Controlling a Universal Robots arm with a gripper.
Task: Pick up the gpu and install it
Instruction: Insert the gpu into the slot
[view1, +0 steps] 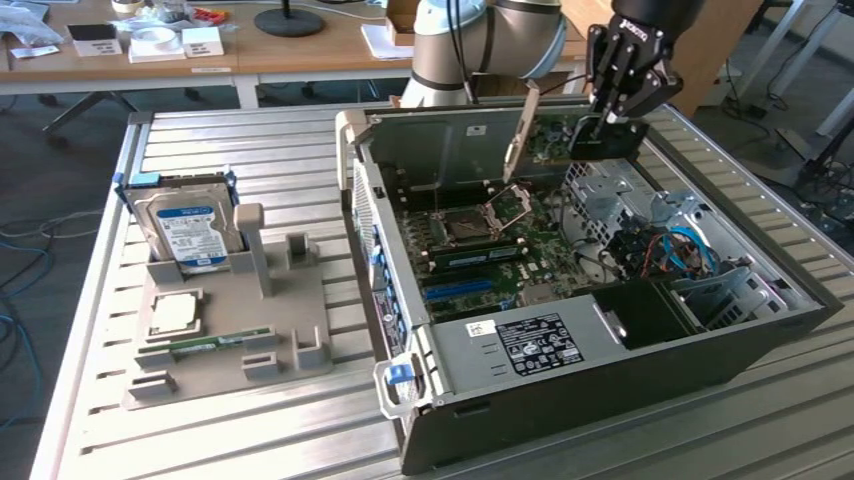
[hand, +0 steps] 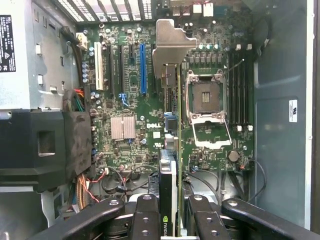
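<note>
With the pincer (hand: 171, 201) clamped on the gpu (hand: 167, 172) above the motherboard (hand: 125, 130), the card edge must run parallel to the blue slot (hand: 142, 70).

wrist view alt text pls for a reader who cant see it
The tool grips the gpu edge-on above the green motherboard inside an open computer case, silver bracket leading. An empty processor socket sits on one side of the card, a blue slot on the other.
</note>
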